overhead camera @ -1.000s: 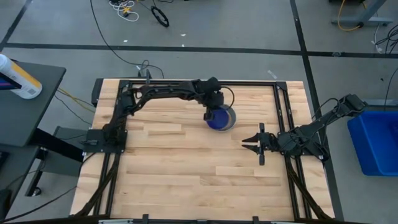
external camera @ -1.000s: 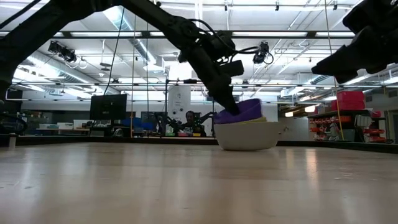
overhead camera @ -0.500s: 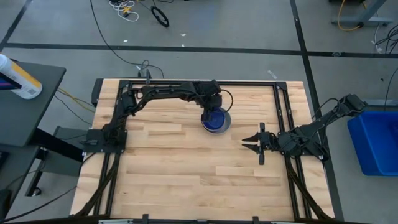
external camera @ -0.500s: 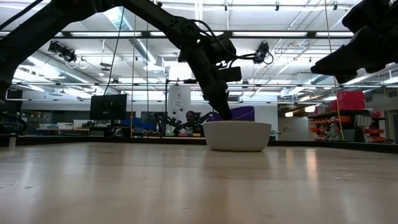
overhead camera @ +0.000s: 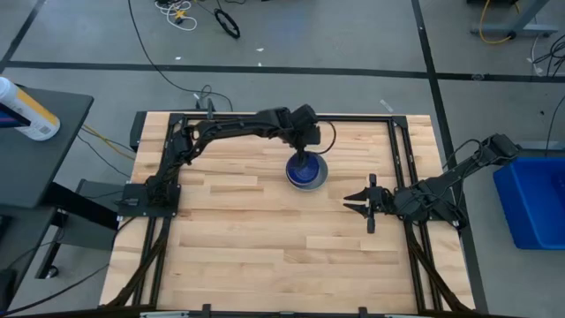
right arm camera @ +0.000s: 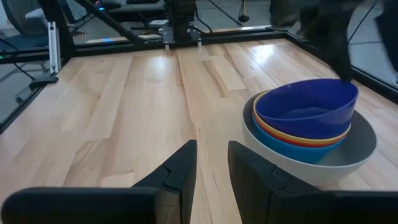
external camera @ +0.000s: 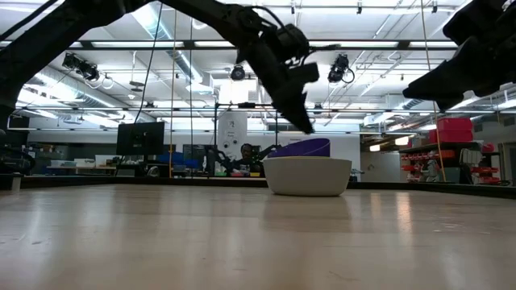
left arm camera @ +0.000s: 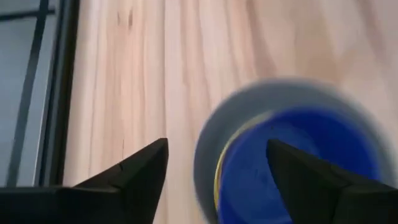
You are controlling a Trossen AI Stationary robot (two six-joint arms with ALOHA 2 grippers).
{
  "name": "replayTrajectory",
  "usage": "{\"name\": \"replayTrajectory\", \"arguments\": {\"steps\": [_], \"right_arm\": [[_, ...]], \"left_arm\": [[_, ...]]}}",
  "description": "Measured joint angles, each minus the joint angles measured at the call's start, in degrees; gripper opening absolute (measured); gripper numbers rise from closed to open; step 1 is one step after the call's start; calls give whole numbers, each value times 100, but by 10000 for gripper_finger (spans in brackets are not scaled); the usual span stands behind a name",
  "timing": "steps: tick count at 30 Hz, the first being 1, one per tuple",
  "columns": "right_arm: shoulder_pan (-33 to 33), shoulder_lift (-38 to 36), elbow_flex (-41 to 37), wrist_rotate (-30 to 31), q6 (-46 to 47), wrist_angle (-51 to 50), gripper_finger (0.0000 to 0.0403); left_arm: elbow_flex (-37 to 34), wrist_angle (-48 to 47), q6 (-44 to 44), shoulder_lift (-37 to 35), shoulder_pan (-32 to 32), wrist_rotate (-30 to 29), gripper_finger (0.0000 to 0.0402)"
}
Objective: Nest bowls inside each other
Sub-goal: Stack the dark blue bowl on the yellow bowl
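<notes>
The bowls stand nested in one stack [overhead camera: 306,171] on the far middle of the table. A grey bowl [right arm camera: 348,155] is outermost; light blue, yellow and red rims show inside it. The dark blue bowl [right arm camera: 305,106] lies on top, slightly tilted, resting in the bowl below. My left gripper [overhead camera: 303,161] hangs open just above the stack's far-left rim, pointing slantwise down, and touches nothing; its fingers straddle the grey rim [left arm camera: 208,149] in the left wrist view. My right gripper [overhead camera: 351,203] waits open and empty to the right of the stack.
Black frame rails [overhead camera: 402,159] run along the table's left, far and right edges. Bare wood [overhead camera: 265,256] fills the near half. Off the table, a blue bin [overhead camera: 534,199] stands at the right and a dark side table with a white bottle [overhead camera: 26,110] at the left.
My left gripper has opened, let go of the dark blue bowl and risen clear of it. The dark blue bowl, first propped steeply on the stack, has dropped lower into it. The whole stack has slid a little toward the table's left.
</notes>
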Motion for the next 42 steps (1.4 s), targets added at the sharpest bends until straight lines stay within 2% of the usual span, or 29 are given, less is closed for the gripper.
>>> {"name": "replayTrajectory", "arguments": {"steps": [3, 6, 9, 13, 14, 22, 31, 42], "right_arm": [[0, 0, 0, 3, 2, -18, 99], [0, 0, 0, 3, 13, -21, 99], [0, 0, 0, 5, 20, -42, 99], [0, 0, 0, 6, 20, -40, 99], [0, 0, 0, 15, 15, -42, 98], [4, 4, 2, 62, -35, -166, 98], [7, 16, 4, 57, -28, -333, 99], [7, 17, 4, 53, -28, -339, 96]], "left_arm": [[124, 421, -172, -3, -1, 330, 284], [116, 912, -318, -9, -37, 418, 255], [-36, 1383, -326, -13, -123, 415, 184], [-62, 1681, -341, -10, -266, 412, 38], [-60, 1804, -382, 4, -302, 408, 21], [-79, 1997, -1053, 137, -366, 356, 4], [-1249, 3627, -1781, 236, -421, 207, 2], [-2168, 5283, -2471, 227, -411, 301, 1]]}}
